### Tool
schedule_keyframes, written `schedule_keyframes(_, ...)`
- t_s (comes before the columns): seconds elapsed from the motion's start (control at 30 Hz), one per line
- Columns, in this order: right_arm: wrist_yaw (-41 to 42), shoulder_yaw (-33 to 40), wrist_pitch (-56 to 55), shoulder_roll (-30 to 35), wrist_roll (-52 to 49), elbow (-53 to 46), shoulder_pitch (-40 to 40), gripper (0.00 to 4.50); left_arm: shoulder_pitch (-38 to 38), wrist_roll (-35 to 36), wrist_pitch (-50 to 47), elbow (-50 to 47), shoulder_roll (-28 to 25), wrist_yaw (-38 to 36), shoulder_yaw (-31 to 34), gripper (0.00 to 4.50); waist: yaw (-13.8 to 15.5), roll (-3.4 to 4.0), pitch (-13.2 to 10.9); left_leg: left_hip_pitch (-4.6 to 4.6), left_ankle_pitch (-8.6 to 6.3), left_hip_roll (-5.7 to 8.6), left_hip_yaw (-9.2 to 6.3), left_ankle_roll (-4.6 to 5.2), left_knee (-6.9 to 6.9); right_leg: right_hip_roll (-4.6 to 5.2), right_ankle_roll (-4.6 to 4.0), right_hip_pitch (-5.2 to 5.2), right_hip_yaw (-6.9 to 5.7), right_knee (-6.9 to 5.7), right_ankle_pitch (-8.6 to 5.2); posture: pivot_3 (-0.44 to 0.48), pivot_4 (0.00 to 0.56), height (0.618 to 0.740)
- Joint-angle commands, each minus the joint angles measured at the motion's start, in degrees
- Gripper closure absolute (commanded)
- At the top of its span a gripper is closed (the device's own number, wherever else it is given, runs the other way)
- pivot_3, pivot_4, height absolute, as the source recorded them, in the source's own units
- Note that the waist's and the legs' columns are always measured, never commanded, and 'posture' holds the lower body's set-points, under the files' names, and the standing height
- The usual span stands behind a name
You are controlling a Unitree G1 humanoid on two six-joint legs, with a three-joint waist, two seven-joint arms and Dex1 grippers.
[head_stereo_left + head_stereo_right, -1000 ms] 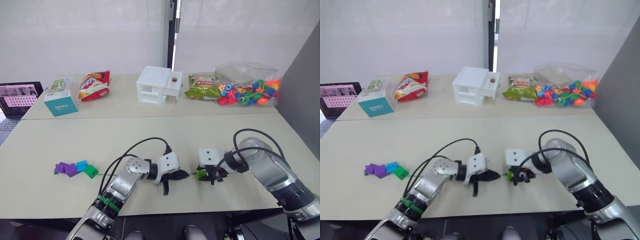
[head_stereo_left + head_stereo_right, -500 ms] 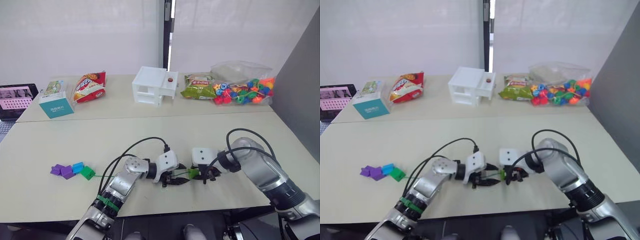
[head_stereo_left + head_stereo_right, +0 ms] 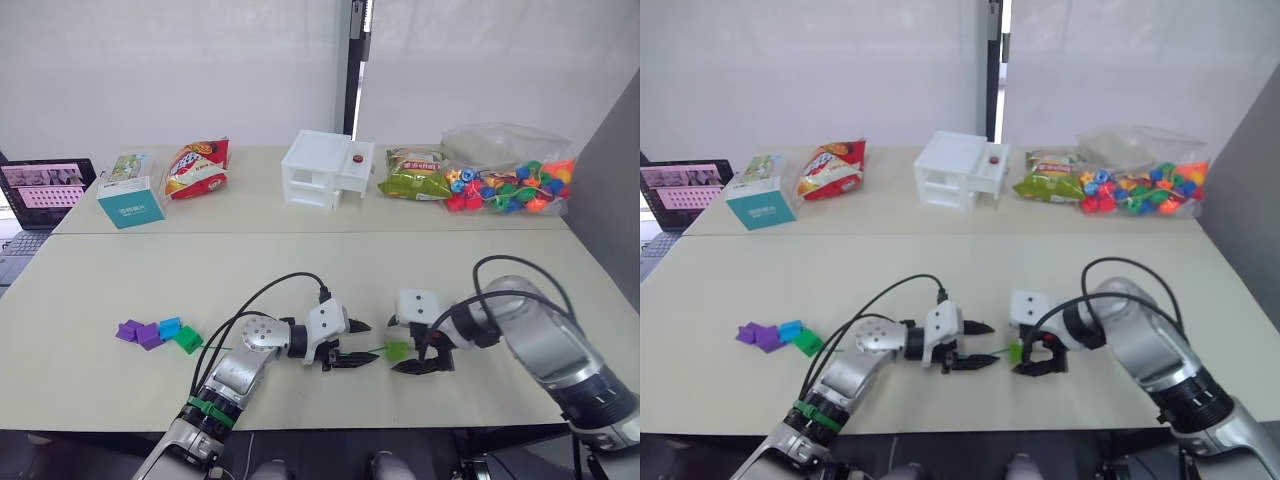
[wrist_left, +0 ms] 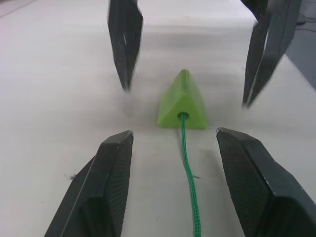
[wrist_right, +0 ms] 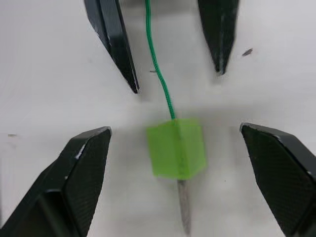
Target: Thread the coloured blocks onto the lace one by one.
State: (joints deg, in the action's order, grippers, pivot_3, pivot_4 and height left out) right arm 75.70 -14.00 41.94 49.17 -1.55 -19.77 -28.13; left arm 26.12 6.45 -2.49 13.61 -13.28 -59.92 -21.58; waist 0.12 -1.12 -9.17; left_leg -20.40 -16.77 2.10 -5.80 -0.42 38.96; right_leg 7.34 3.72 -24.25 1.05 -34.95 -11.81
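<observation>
Light green plastic triangular prism [image 5: 176, 147] rests on the pale surface [image 3: 300, 280] between both released end effectors, left [image 3: 352, 342] and right [image 3: 420, 357], thin green lace [image 4: 188, 168] already through; grip the grey tip [image 5: 183, 212], pull steadily.

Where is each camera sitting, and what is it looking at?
Head eyes: on the head, looking down over the table, both arms showing.
Left wrist: on the left arm, looking along the open left gripper at the light green block on the lace.
Right wrist: on the right arm, looking along the open right gripper at that block.
Both wrist views share block, lace and the facing gripper.
</observation>
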Motion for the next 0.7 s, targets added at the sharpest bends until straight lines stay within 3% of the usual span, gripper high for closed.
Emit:
schedule_keyframes(0.03, -3.39, 5.36, 2.21, 3.61, -1.23, -3.14, 2.73, 0.01, 2.73, -0.64, 1.07, 2.28, 2.24, -0.84, -1.54, 1.67, 0.51, -0.01, 0.00, 0.00, 0.00, 0.00, 0.00, 0.00, 0.01, 0.00, 0.00, 0.02, 0.00, -0.01, 0.00, 0.000, 0.150, 0.740)
schedule_keyframes(0.4, -11.17, 16.12, 5.65, 9.13, -4.98, -9.91, 18.59, 0.01, 6.24, -4.72, 3.18, 9.11, 8.60, 0.48, -5.51, 1.67, 0.38, -0.03, -0.02, 0.01, -0.02, 0.00, 0.09, 0.03, 0.04, 0.01, 0.04, 0.07, 0.00, 0.00, -0.01, 0.000, 0.150, 0.740)
schedule_keyframes(0.57, -13.17, 16.54, 4.94, 8.92, -6.81, -11.80, 20.51, 0.00, 6.77, -7.45, 0.86, 8.44, 7.25, 0.85, -6.95, 3.15, 0.49, -0.04, -0.02, 0.08, -0.01, 0.00, 0.10, 0.03, 0.07, 0.01, 0.07, 0.17, 0.00, -0.01, -0.03, 0.000, 0.150, 0.740)
schedule_keyframes(0.7, -14.14, 13.59, 0.72, 9.04, -6.29, -9.86, 20.59, 0.00, 6.84, -8.29, 0.46, 7.41, 6.32, 1.06, -7.15, 3.18, 0.48, -0.04, -0.02, 0.09, -0.01, 0.00, 0.09, 0.03, 0.08, 0.01, 0.07, 0.18, -0.01, -0.01, -0.03, 0.000, 0.150, 0.740)
